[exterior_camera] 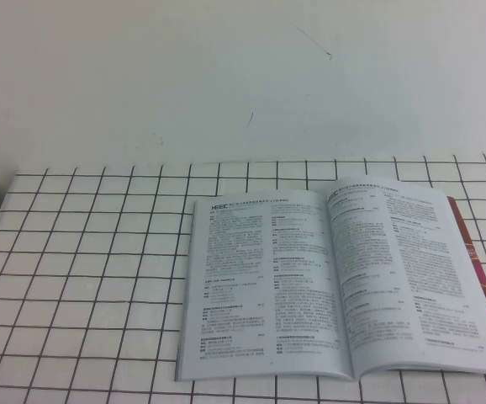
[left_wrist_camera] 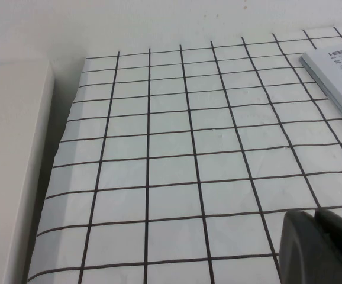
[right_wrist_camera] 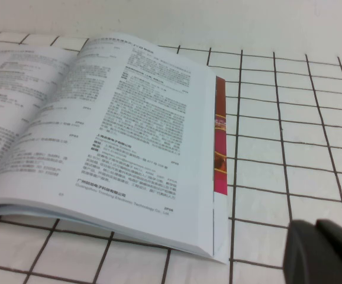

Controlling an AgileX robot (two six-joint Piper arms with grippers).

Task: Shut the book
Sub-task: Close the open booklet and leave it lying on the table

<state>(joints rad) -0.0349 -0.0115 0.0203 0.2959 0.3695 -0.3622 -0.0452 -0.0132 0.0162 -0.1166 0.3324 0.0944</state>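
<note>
High view shows a book (exterior_camera: 344, 282) that lies open and flat on a table covered with a white cloth with black grid lines (exterior_camera: 83, 278). The book is on the robot's right half of the table, near the front edge, and both pages with small printed text face up. Along the outer edge of the right page runs a narrow red and pink strip (exterior_camera: 478, 261). Behind the table stands a plain white wall (exterior_camera: 243, 76). The left gripper (left_wrist_camera: 322, 248) shows in the left wrist view as a dark rounded part only, above the bare cloth on the left side of the table; I cannot tell if it is open or closed, and it has hold of nothing that I can see. It is well apart from the book, of which one corner of the left page (left_wrist_camera: 336, 74) is in that view. A pale beige surface (left_wrist_camera: 11, 165) lies beside the table's left edge. The right gripper (right_wrist_camera: 325, 251) shows in the right wrist view, also as a dark part only, over the cloth near the front right corner of the book (right_wrist_camera: 118, 130), not touching it. Its state I cannot tell either.
</note>
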